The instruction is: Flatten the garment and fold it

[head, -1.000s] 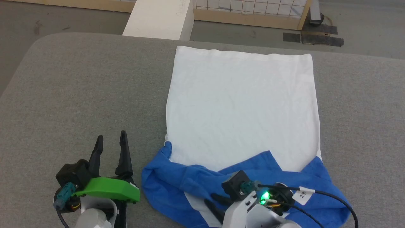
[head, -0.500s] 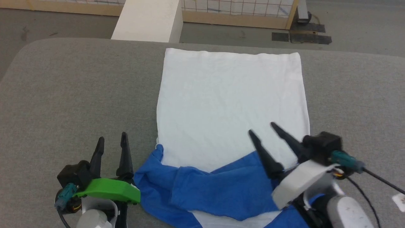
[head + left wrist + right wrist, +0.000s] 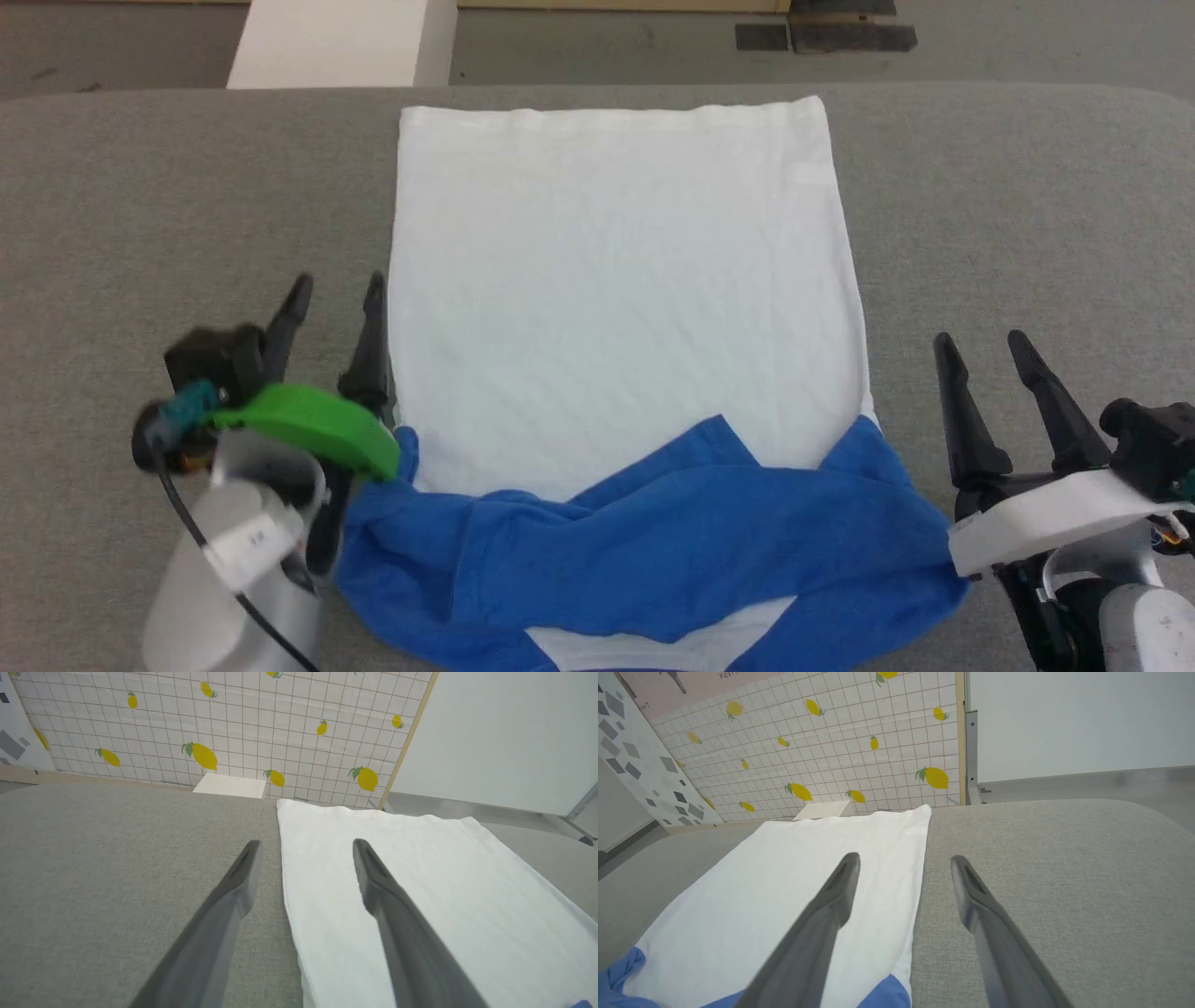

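Garment [image 3: 616,308]: flat on table [image 3: 140,205], between left gripper [image 3: 338,283] and right gripper [image 3: 979,339]; white body smooth, blue sleeves crossed at the end nearest both. Grippers spread, empty, beside its side edges. Flattening seemingly done; body folds outstanding.

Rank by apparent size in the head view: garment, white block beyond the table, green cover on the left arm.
1. garment
2. white block, cut by the frame edge
3. green cover, nearer the camera
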{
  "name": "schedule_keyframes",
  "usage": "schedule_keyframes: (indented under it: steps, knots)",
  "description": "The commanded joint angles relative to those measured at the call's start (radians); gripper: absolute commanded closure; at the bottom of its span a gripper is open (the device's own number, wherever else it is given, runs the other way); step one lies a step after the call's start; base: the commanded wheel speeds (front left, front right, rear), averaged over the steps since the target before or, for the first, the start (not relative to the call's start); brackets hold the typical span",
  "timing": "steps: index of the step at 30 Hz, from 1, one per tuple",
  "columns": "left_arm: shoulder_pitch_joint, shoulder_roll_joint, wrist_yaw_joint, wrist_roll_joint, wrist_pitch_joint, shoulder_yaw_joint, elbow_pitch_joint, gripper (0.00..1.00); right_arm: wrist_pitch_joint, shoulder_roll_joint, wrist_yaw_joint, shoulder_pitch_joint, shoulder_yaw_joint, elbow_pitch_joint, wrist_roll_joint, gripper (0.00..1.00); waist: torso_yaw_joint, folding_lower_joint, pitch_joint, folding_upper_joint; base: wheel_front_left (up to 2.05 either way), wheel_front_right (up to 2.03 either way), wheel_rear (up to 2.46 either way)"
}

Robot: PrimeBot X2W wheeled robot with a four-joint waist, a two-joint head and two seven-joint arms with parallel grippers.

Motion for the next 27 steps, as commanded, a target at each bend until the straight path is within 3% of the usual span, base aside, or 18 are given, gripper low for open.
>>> schedule_keyframes:
  steps: [1, 8, 14, 21, 27]
  knots:
    - [-0.069, 0.030, -0.010, 0.006, 0.037, -0.005, 0.009, 0.00, -0.013, 0.001, -0.001, -0.009, -0.006, 0.002, -0.005, 0.00, -0.052, 0.0000, 0.074, 0.0000, 0.00, 0.00, 0.00]
    - [-0.378, 0.164, -0.030, -0.041, 0.314, -0.052, 0.068, 0.00, -0.027, 0.001, -0.001, -0.068, 0.015, 0.004, 0.007, 0.00, -0.128, 0.0000, 0.211, 0.0000, 0.00, 0.00, 0.00]
    - [-0.599, 0.239, -0.026, -0.079, 0.556, -0.054, 0.120, 0.00, -0.044, 0.001, -0.001, -0.115, 0.053, 0.010, 0.035, 0.00, -0.186, 0.0000, 0.319, 0.0000, 0.00, 0.00, 0.00]
    - [-0.751, 0.291, 0.070, -0.073, 0.774, -0.026, 0.165, 0.00, -0.077, 0.001, -0.001, -0.165, 0.095, 0.027, 0.063, 0.00, -0.243, 0.0000, 0.421, 0.0000, 0.00, 0.00, 0.00]
    - [-0.775, 0.334, 0.160, -0.053, 0.887, 0.001, 0.159, 0.00, -0.107, 0.001, -0.001, -0.197, 0.122, 0.051, 0.085, 0.00, -0.275, 0.0000, 0.472, 0.0000, 0.00, 0.00, 0.00]
